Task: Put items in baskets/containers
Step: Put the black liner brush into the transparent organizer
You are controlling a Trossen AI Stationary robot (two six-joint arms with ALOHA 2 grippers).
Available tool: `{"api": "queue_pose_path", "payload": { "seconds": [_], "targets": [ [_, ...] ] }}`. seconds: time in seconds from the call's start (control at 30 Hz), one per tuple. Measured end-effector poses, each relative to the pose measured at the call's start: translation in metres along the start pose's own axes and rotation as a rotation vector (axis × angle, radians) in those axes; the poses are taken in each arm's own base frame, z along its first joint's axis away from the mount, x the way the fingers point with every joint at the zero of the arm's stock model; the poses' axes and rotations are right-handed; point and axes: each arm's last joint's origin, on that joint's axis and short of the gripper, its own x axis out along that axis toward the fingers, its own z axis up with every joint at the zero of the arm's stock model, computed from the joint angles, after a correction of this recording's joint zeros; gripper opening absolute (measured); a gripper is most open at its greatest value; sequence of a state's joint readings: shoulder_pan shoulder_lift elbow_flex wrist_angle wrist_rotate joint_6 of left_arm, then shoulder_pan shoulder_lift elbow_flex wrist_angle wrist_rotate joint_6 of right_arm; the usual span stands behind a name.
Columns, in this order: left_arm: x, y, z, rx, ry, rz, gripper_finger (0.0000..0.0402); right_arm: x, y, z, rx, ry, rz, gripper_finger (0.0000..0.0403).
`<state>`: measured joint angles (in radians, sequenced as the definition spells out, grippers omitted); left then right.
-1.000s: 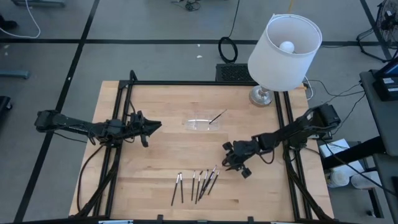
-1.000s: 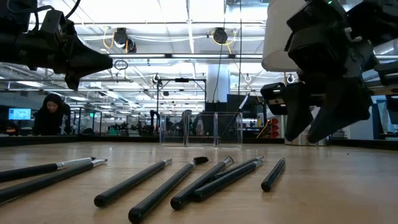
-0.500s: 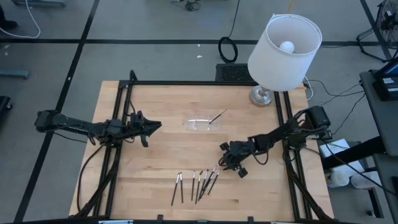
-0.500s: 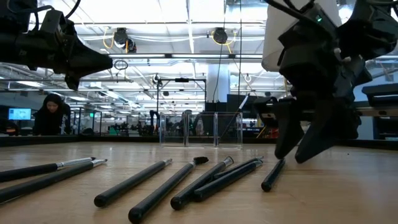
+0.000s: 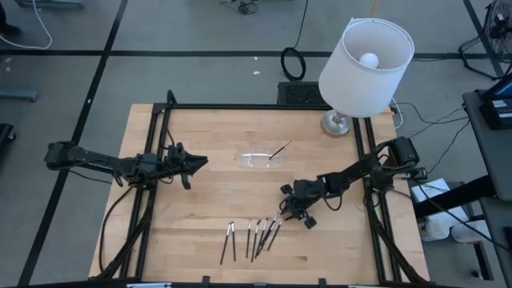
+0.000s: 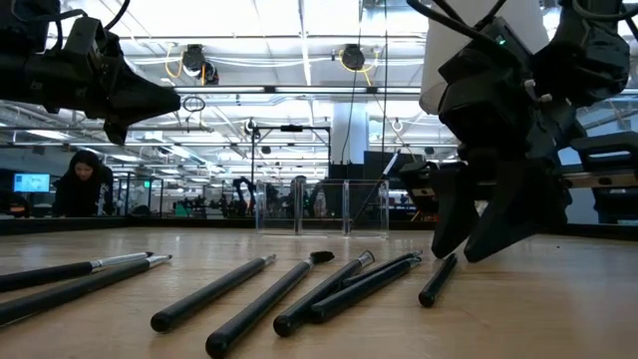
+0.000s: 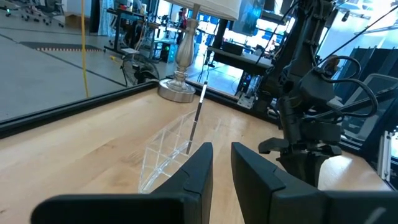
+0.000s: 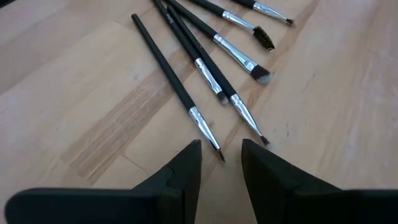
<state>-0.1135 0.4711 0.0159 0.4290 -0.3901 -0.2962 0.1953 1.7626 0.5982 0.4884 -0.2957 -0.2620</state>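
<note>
My right gripper (image 8: 220, 163) hangs with fingers parted, gripping nothing, just above the tip of the nearest brush (image 8: 176, 89) in the row on the table (image 5: 200, 192). These brushes look light, stiff, thin and likely to roll; mid-handle seems the best hold. 1 brush (image 5: 280, 150) already leans in the clear tray (image 5: 260, 160). My left gripper (image 5: 198, 162) waits apart, fingers slightly open, empty. The wood is flat; a lamp (image 5: 364, 64) stands behind.

The right arm reaches in from the right side and bends down low. Its gripper (image 5: 286, 210) points at the table top, and its two dark fingers (image 8: 184, 168) have a small gap between them with nothing in it. The left arm stretches flat from the left side. Its gripper (image 5: 200, 162) waits up in the air, fingers a little apart too.
</note>
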Motion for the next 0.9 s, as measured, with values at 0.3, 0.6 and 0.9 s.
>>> {"api": "queue_pose_path", "payload": {
  "seconds": [0.3, 0.6, 0.9],
  "targets": [
    [0.000, 0.000, 0.000, 0.000, 0.000, 0.000, 0.0065, -0.002, -0.003, -0.007, 0.038, 0.057, 0.007, 0.0051],
    [0.000, 0.000, 0.000, 0.000, -0.001, 0.000, 0.0065, -0.002, -0.002, -0.011, 0.015, 0.100, 0.020, 0.0003],
    [0.000, 0.000, 0.000, 0.000, -0.001, 0.000, 0.0065, -0.015, 0.004, 0.002, -0.034, 0.071, 0.013, 0.0000]
  ]
}}
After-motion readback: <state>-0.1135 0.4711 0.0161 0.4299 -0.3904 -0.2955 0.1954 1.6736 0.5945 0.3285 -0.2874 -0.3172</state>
